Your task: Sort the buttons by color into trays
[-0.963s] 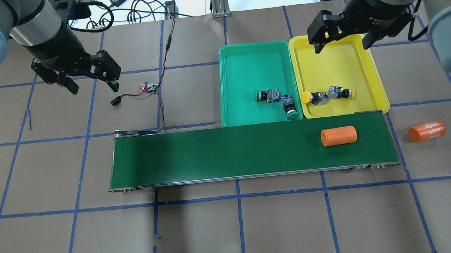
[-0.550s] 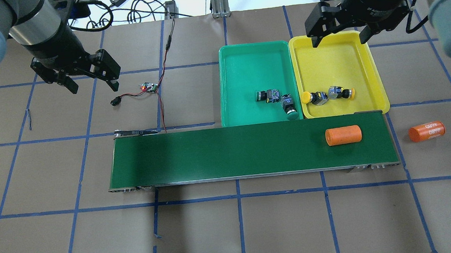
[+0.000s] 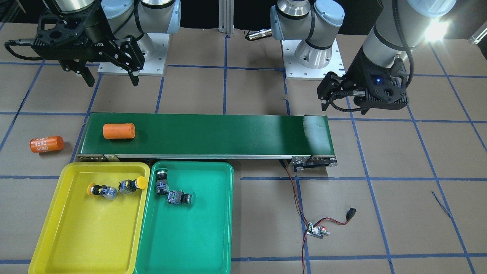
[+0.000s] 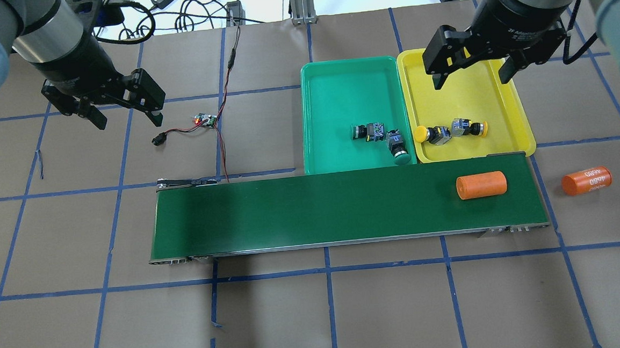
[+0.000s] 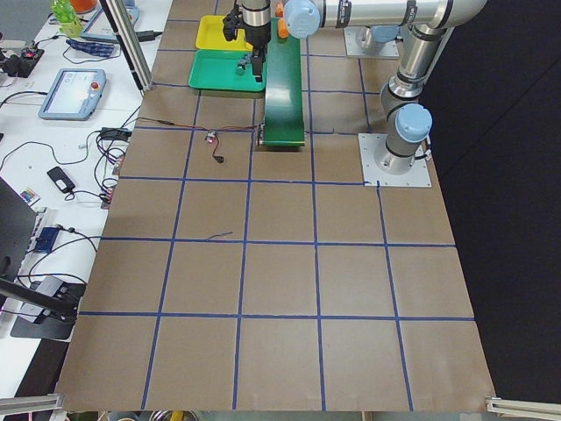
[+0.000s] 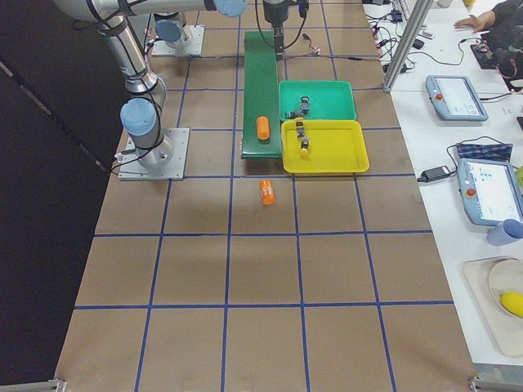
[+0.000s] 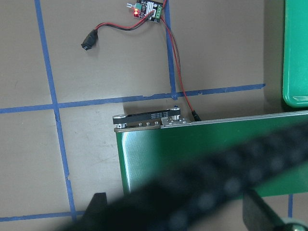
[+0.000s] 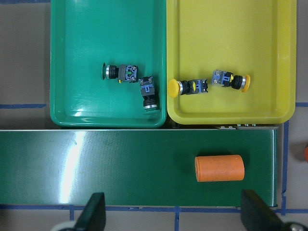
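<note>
Green tray (image 4: pixel 337 86) is holding both green buttons (image 4: pixel 369 132), yellow tray (image 4: pixel 467 100) both yellow buttons (image 4: pixel 432 134). Left gripper (image 4: pixel 128 120) and right gripper (image 4: pixel 471 79) are hanging wide open. Buttons are lying sideways: yellow caps pointing apart, one green cap facing conveyor (image 4: pixel 317 211).

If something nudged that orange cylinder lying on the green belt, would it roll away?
Probably. The orange cylinder lies on its round side, so a push across the belt would likely roll it. It looks smooth and rigid, so it should hold its shape; its weight cannot be judged.
</note>
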